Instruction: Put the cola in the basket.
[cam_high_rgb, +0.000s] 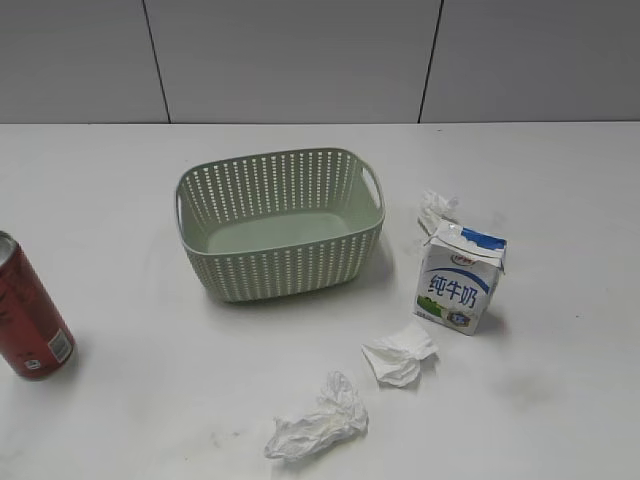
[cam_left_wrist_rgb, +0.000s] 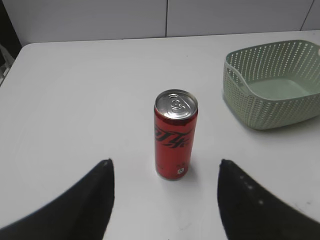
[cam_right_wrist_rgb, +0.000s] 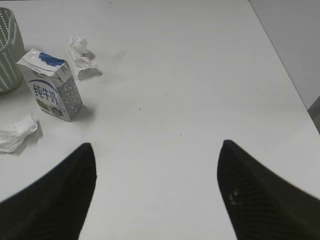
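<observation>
The cola is a tall slim red can standing upright at the table's far left edge in the exterior view. In the left wrist view the cola stands just ahead of my open left gripper, apart from both fingers. The pale green basket sits empty at the table's middle; it shows at the right of the left wrist view and at the left edge of the right wrist view. My right gripper is open and empty over bare table. Neither gripper shows in the exterior view.
A blue-and-white milk carton stands right of the basket, also in the right wrist view. Crumpled white tissues lie behind the carton, in front of the basket and near the front edge. The table's right edge runs nearby.
</observation>
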